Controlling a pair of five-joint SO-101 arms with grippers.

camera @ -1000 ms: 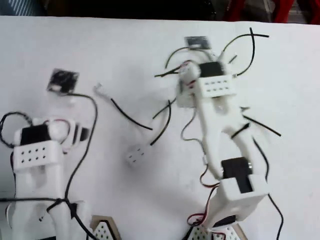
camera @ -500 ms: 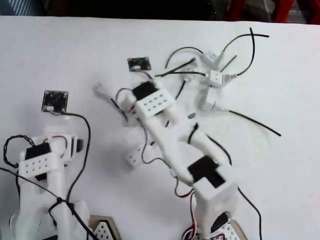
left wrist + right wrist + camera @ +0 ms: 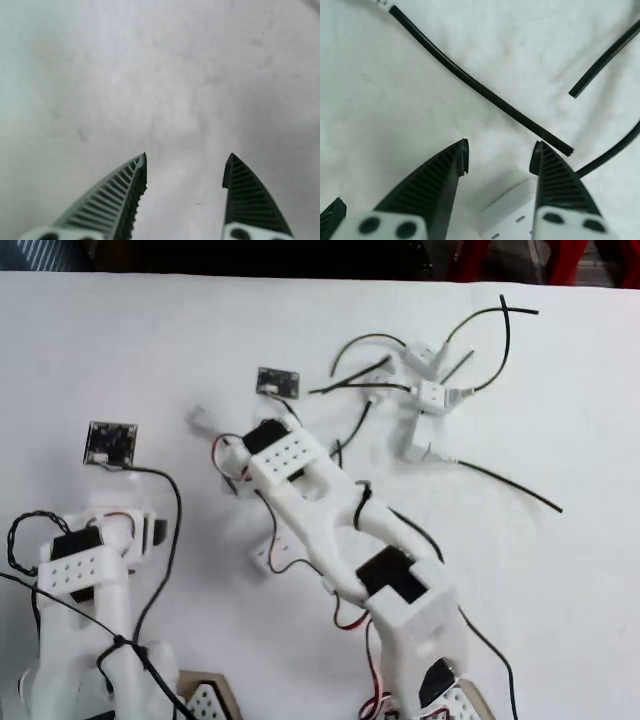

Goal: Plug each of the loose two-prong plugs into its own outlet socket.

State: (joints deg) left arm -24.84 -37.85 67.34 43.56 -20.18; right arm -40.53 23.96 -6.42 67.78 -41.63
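Overhead, the right arm (image 3: pixel 330 510) slants across mid-table, its body covering part of the white outlet socket (image 3: pixel 266 554). A small pale plug (image 3: pixel 200 421) lies just beyond the wrist, its lead heading back under the arm, prongs too blurred to read. Down at the right wrist comes the detail: the right gripper (image 3: pixel 500 150) has its claws apart, and a black cable (image 3: pixel 480 90) runs slantwise just ahead of the tips, its cut end close to one tip. The socket's slotted corner sits between the fingers, cut off by the frame edge. The left gripper (image 3: pixel 186 162) is spread open too, over bare white table (image 3: pixel 150 75). Far right, a cluster of white connectors (image 3: pixel 428 395) sits tangled in cables, and plugs or sockets is hard to say.
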